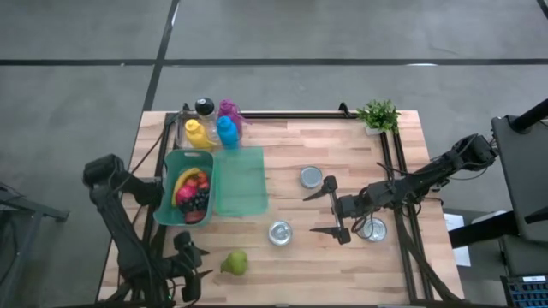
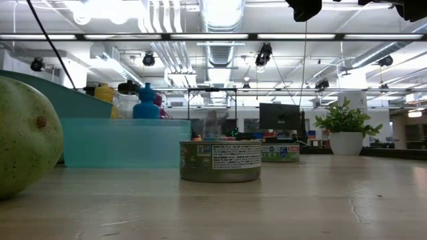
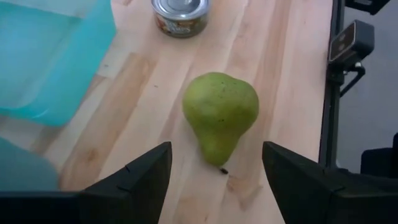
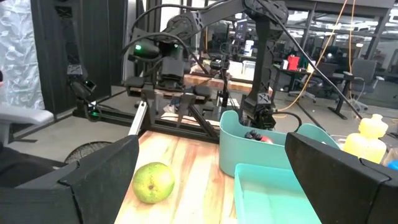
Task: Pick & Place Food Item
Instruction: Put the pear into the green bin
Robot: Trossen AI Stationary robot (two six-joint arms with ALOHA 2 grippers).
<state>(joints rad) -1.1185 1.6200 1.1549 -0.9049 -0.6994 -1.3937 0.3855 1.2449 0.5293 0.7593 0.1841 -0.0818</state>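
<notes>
Green pear (image 1: 235,263) lies on its side on the wooden surface (image 1: 342,257), near the front edge, just forward and to the right of the teal bin (image 1: 168,184). Left wrist view: pear (image 3: 221,114) sits ahead of the left gripper (image 3: 214,180), stem end toward it, between the lines of the two dark fingers (image 3: 137,177) but not touching either. Left gripper (image 1: 190,269) is low at the front edge just left of the pear, fingers partly open, holding nothing. Teal bin holds fruit: a banana (image 1: 182,182), red and dark pieces. A lighter teal open container stands against the bin's right side. Behind the bin stand bottles: yellow (image 1: 196,133), blue (image 1: 227,131), purple (image 1: 229,109), and a dark-capped one (image 1: 204,107). One tin can (image 1: 280,233) stands right of the pear, well right of the bin; a second can (image 1: 312,177) sits farther back, right of the lighter container. Right gripper (image 1: 330,210) hovers between the two cans and farther right of them, well apart from the bin, fingers spread wide, empty. Third can (image 1: 373,228) lies beneath the right arm, farthest from the bin. Small potted plant (image 1: 378,115) at the back right corner, opposite the bin. Low view: pear (image 2: 27,137) at the near left, labelled can (image 2: 221,161) centre, bin (image 2: 123,142) behind.
</notes>
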